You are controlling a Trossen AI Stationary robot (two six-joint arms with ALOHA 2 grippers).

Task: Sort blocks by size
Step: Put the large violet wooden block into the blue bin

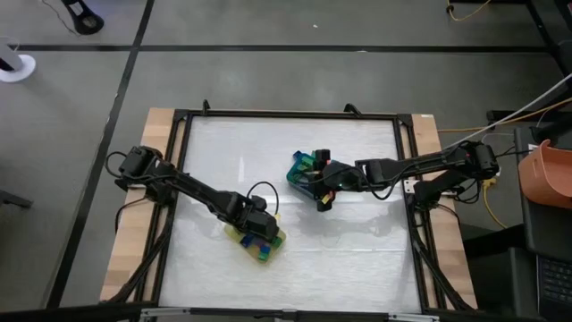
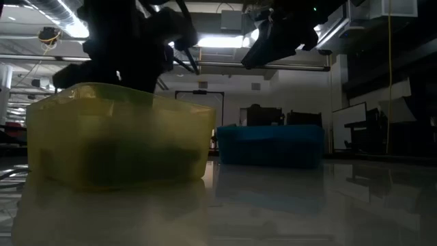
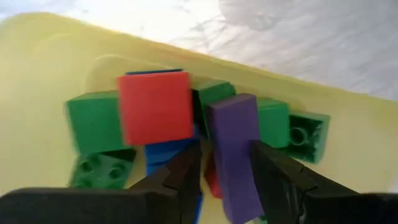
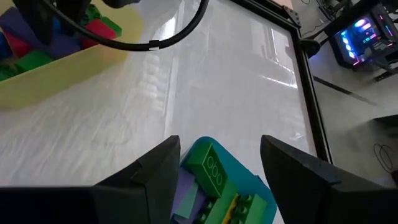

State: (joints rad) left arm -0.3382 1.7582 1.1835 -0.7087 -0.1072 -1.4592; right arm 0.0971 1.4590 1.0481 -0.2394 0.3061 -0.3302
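My left gripper (image 1: 261, 231) is over the flat yellow tray (image 1: 268, 250) near the table's front, part open around a purple bar (image 3: 233, 143). Under it in the tray lie a red block (image 3: 155, 106), green blocks (image 3: 93, 121) and a blue one (image 3: 165, 152). My right gripper (image 1: 323, 186) hovers open over the teal-blue tray (image 1: 299, 168) at the table's middle. That tray holds green blocks (image 4: 208, 165), a yellow one (image 4: 231, 205) and a purple one (image 4: 186, 193). Its fingers stand apart above them and touch nothing. My left gripper has the purple bar between its two fingers (image 3: 186, 177), not yet pinching it. It comes from above, pointing down into the yellow tray. The bar's far end sticks out past the fingertips over the other blocks. Whether it rests on them, I cannot tell.
The two trays stand close together, the yellow one (image 2: 116, 137) nearer the front and the teal-blue one (image 2: 270, 145) behind it. A black frame (image 1: 407, 179) borders the white table top. Bare table lies to the right and far side.
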